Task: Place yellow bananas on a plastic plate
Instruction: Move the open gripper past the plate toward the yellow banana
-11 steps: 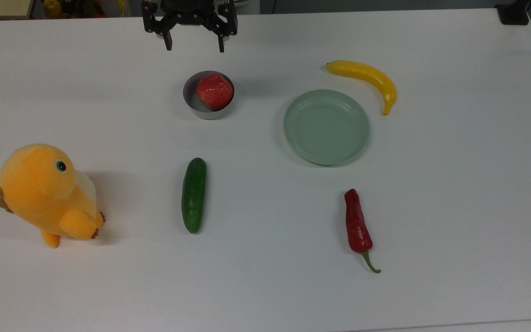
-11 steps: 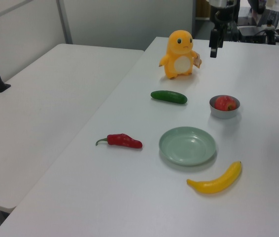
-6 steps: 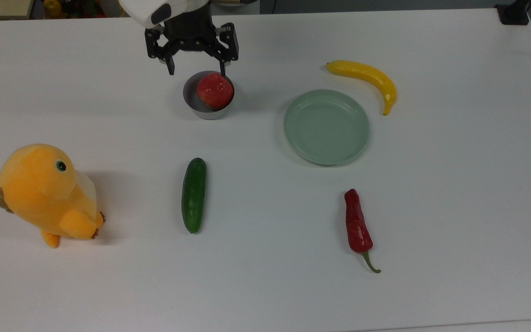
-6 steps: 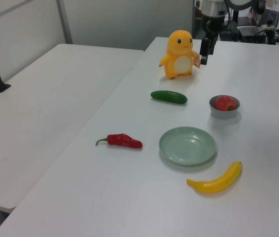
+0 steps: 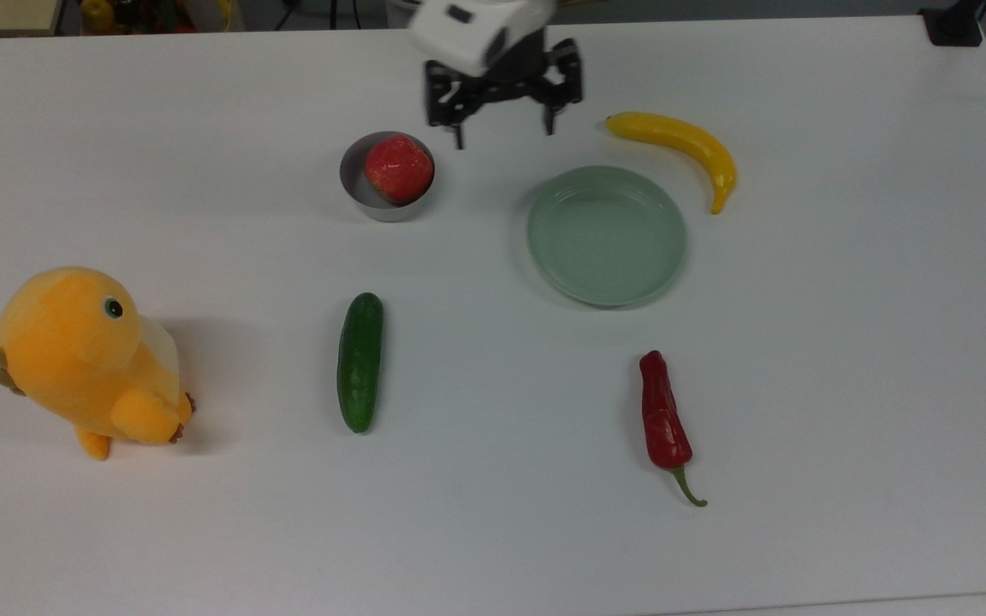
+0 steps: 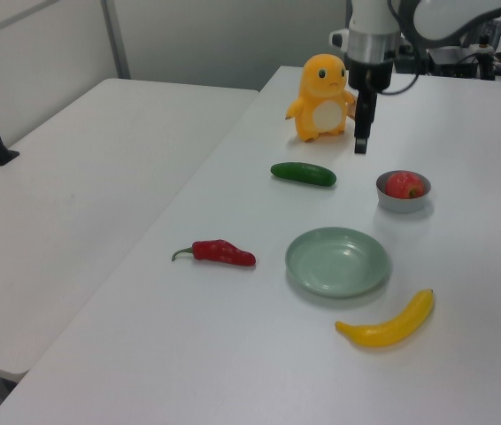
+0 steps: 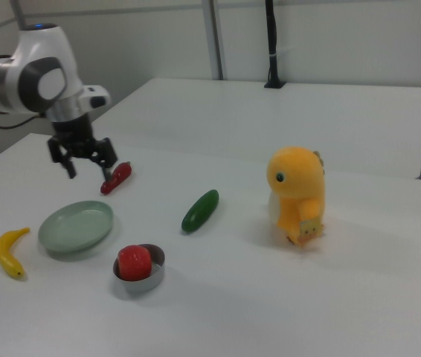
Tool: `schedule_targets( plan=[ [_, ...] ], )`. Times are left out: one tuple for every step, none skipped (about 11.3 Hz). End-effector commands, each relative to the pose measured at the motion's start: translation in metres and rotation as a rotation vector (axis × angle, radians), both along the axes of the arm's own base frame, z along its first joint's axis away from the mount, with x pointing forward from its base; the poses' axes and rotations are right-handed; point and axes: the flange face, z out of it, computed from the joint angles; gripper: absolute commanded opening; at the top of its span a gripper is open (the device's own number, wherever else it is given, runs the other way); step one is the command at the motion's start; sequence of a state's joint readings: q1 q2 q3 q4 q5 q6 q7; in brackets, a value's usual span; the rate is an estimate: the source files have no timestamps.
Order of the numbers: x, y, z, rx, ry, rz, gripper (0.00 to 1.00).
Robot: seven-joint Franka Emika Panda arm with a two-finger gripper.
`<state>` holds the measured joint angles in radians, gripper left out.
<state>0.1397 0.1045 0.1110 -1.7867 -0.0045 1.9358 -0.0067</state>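
We see the gripper point(image 5: 503, 135) spread wide and empty, hanging above the table point(image 5: 844, 359) between the small grey bowl point(image 5: 366, 198) and the banana point(image 5: 681, 145). In the top view the banana lies on the bare table at about one o'clock from the pale green plate point(image 5: 606, 235), just beside its rim but apart from it; nothing is on the plate.

We judge the main risks to be these. The banana is slim, curved and glossy, with a pointed tip, so a pinch taken near either end, or along the curve instead of across it, could let it swivel or slip out. It also lies close to the plate, so a finger coming down on the plate's side could strike the raised rim and shove the light plastic dish. The bowl, holding a red, apple-like fruit point(image 5: 399, 168), sits at nine o'clock from the gripper, near enough to be clipped.

Elsewhere a smooth dark cucumber point(image 5: 360, 361), a wrinkled red chilli point(image 5: 662, 421) and a soft orange plush toy point(image 5: 86, 359) stand well apart.
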Motion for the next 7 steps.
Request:
schedule_targets(
  plan=[
    [-0.039,0.075,-0.011,-0.017,0.019,0.131,1.00],
    [-0.053,0.103,-0.016,-0.020,0.035,0.184,1.00],
    [-0.069,0.127,-0.030,-0.030,0.060,0.229,1.00],
    [-0.084,0.148,-0.042,-0.042,0.084,0.257,1.00],
    [-0.099,0.166,-0.054,-0.052,0.106,0.284,1.00],
    [-0.107,0.178,-0.068,-0.060,0.130,0.310,1.00],
    [-0.112,0.188,-0.079,-0.063,0.147,0.329,1.00]
  ],
)
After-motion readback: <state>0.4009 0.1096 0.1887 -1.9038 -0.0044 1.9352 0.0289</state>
